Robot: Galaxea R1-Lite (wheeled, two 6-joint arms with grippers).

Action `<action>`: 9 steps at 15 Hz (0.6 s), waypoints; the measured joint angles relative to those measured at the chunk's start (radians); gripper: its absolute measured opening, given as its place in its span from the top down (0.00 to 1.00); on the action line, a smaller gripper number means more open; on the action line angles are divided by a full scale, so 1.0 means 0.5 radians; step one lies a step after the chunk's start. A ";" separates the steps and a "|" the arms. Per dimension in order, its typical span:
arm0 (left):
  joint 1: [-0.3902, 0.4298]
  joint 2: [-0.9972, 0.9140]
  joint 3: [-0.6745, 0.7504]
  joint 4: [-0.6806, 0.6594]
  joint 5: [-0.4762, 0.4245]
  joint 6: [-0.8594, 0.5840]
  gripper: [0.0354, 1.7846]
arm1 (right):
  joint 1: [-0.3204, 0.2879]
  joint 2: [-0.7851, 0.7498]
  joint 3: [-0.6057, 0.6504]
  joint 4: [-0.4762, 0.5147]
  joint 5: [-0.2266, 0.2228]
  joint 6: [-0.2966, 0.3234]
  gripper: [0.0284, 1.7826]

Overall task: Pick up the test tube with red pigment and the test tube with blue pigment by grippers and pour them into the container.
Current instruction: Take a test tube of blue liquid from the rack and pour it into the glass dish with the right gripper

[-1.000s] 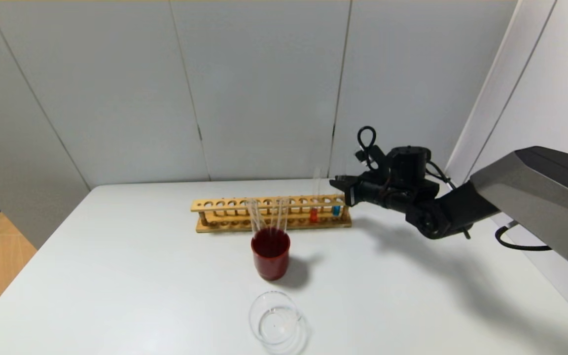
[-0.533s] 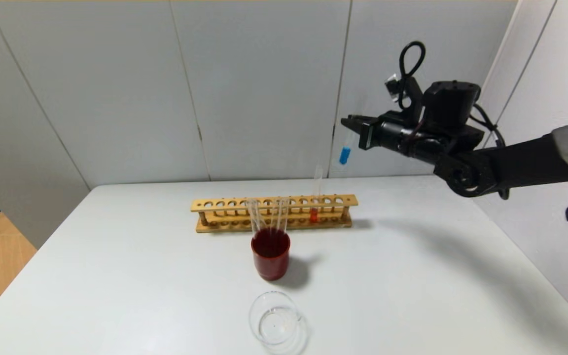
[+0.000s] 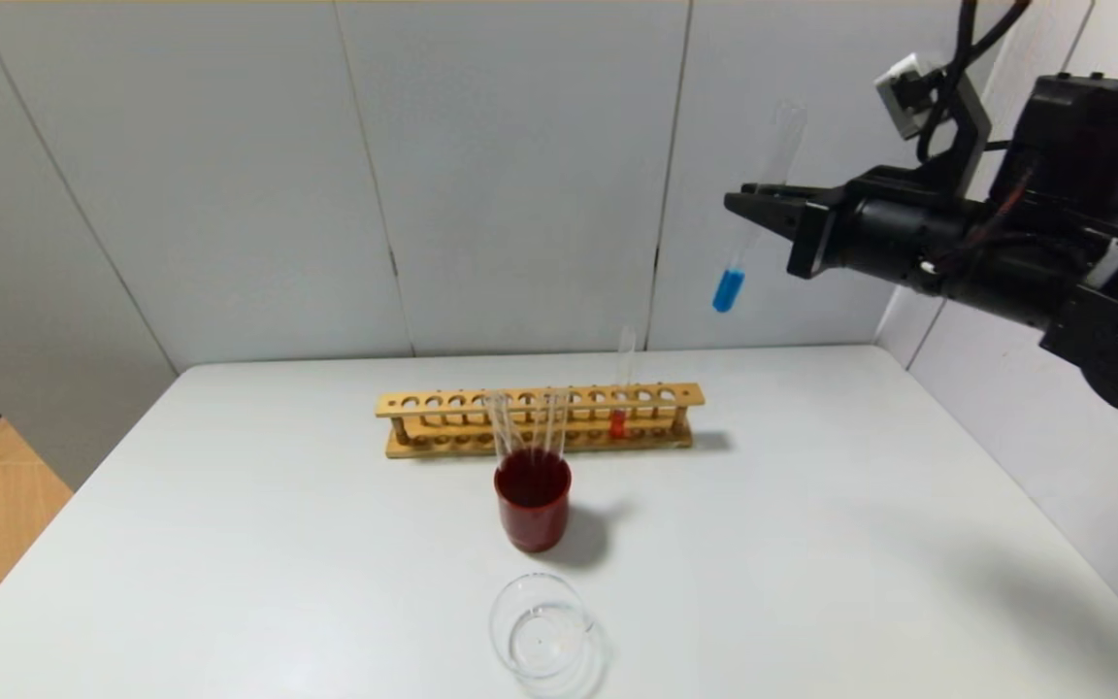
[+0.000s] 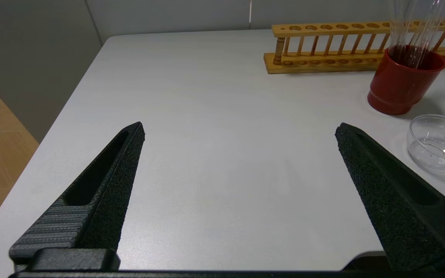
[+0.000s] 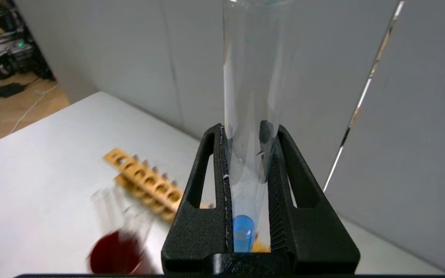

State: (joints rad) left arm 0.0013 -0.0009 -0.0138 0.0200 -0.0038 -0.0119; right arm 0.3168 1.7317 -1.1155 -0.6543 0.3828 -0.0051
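My right gripper (image 3: 748,206) is shut on the test tube with blue pigment (image 3: 729,289) and holds it high above the table's far right, tilted a little, blue end down. In the right wrist view the tube (image 5: 242,231) stands between the two fingers of the gripper (image 5: 249,131). The test tube with red pigment (image 3: 618,421) stands in the wooden rack (image 3: 443,405). The clear glass container (image 3: 542,628) sits near the table's front edge, also in the left wrist view (image 4: 439,150). My left gripper (image 4: 240,131) is open and empty above the table's left part.
A dark red cup (image 3: 533,500) holding several colourless tubes (image 3: 525,419) stands between the rack and the container. The white table (image 3: 811,544) ends at a grey wall behind and a wall panel on the right. Wooden floor lies past the left edge.
My right gripper has lifted the blue tube out of the rack and carried it high up and to the right. The red tube, cup and container have not moved.
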 joint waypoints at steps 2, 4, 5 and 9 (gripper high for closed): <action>0.000 0.000 0.000 0.000 0.000 0.000 0.02 | 0.096 -0.220 0.266 0.000 -0.011 -0.031 0.82; 0.000 0.000 0.000 0.000 -0.001 0.000 0.02 | 0.229 -0.413 0.533 0.000 -0.038 -0.104 0.82; 0.000 0.000 0.000 0.000 0.000 0.001 0.02 | 0.296 -0.497 0.671 -0.004 -0.059 -0.166 0.82; 0.000 0.000 0.000 0.000 0.000 0.001 0.02 | 0.442 -0.678 1.086 -0.015 -0.088 -0.403 0.82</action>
State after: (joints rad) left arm 0.0013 -0.0009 -0.0138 0.0202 -0.0038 -0.0115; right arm 0.5379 1.3928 -0.5723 -0.6619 0.3389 -0.2068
